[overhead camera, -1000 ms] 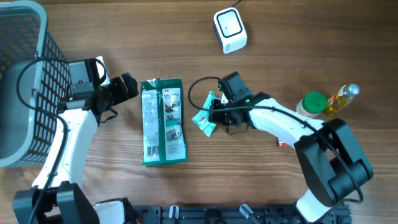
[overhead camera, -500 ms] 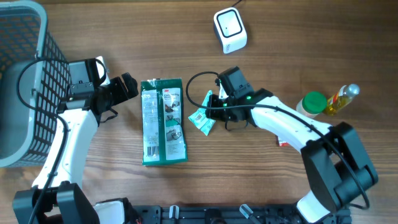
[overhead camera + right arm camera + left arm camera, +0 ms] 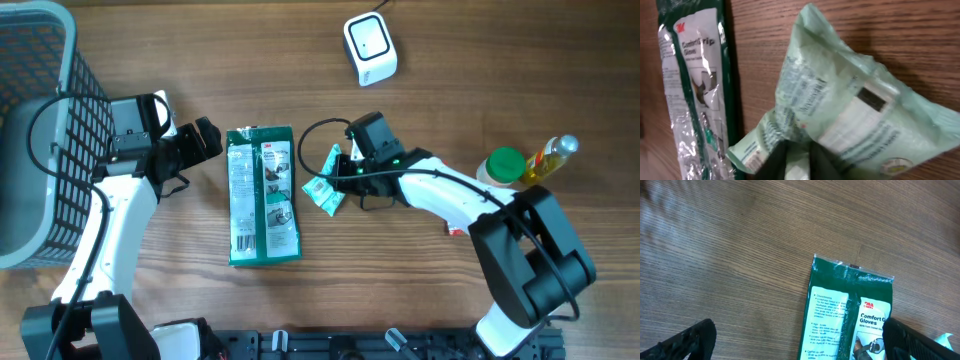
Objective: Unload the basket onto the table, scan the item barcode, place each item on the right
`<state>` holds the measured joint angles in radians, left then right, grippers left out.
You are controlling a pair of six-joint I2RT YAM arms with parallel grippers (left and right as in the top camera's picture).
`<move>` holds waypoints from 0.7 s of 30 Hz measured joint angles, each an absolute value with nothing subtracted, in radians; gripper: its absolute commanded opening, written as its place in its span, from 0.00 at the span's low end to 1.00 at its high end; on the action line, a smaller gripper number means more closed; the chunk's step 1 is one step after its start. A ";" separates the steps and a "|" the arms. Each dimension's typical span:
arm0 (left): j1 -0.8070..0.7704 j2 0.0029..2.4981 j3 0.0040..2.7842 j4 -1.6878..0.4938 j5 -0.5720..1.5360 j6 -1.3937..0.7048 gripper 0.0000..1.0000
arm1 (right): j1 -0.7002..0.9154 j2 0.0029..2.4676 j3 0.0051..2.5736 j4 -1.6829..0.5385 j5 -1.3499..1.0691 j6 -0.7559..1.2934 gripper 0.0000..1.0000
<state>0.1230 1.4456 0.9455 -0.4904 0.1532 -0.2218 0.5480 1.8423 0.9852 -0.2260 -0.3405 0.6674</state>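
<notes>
Gloves pack [image 3: 262, 195] lies flat mid-table, with the left gripper [image 3: 210, 140] spread wide at its top edge, holding nothing. Just right of it is the pale green pouch [image 3: 850, 110] — the right gripper [image 3: 797, 150] is letting go of its crumpled lower edge. It looks like light, soft, crinkly film, likely slippery — a sealed seam looks the safest hold. Scanner [image 3: 369, 47] sits well beyond.

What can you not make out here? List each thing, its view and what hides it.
Barcode on the light green pouch: right wrist view, print blurred; overhead, too small.
Grip of the right gripper: right wrist view, cut off by the bottom edge.
Lower half of the gloves pack: left wrist view, cut off by the bottom edge.
Red and white item: overhead, mostly under the right arm.
</notes>
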 measured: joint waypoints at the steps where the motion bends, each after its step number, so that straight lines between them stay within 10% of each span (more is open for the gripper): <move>1: 0.123 1.446 0.945 -0.490 0.154 -0.222 1.00 | 0.548 1.842 0.988 -0.226 -0.353 0.665 0.30; 21: 0.123 1.446 0.945 -0.490 0.153 -0.222 1.00 | 0.639 1.828 1.003 -0.239 -0.385 0.665 0.08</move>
